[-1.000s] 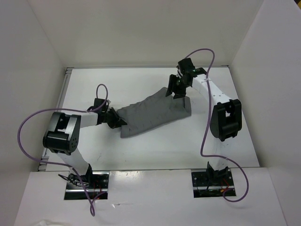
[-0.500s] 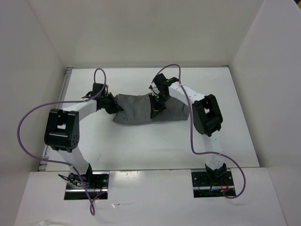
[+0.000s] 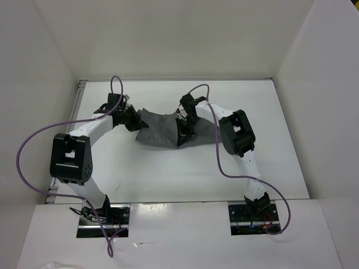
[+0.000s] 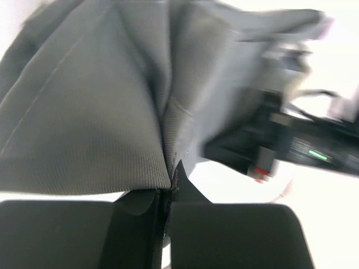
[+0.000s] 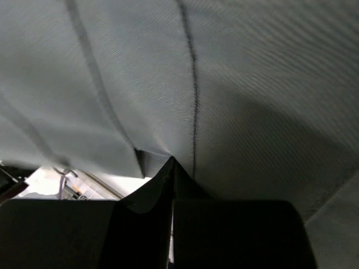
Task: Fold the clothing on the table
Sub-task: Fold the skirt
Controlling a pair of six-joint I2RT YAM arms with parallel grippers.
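Two white-and-black robot arms reach across a matte white table (image 3: 168, 174), boxed in on three sides by plain white walls (image 3: 168, 39). Loose purple cables (image 3: 25, 151) loop from the arms. The clothing (image 3: 162, 131), a wrinkled grey garment, sits bunched on the far half of the table, slightly left of centre and away from every edge. The left gripper (image 3: 136, 124) is clamped on its left end. The right gripper (image 3: 182, 134) is shut and resting on the fabric near its middle. The left wrist view shows grey fabric drawn into closed black fingers (image 4: 224, 235).

clothing (image 5: 224, 84) overflowing frame edges, right arm (image 4: 297, 145) blurred
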